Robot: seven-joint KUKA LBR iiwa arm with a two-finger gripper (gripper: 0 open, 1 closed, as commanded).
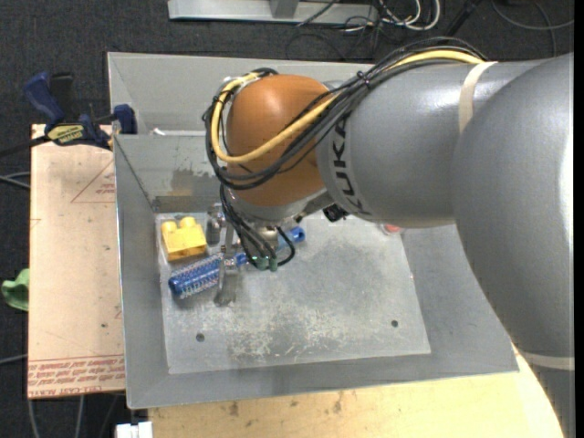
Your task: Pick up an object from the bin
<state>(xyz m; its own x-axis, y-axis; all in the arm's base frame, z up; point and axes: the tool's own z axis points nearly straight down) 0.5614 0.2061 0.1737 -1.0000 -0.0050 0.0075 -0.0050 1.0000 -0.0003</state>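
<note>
My gripper point(226, 283) hangs low in the left half of the bin, under the arm's orange cover. Its tip comes down across the middle of a blue ridged piece point(193, 279) that lies slanted on the bin floor. I cannot tell whether the two touch. Just above that piece, close to the left wall, sits a yellow block point(182, 237) with two studs on top. Both things lie on the bare grey bin floor.
A small reddish thing point(392, 230) peeks out from under the arm at the right. The arm and its cables cover the back middle of the bin. Bare grey floor stretches along the front and right.
</note>
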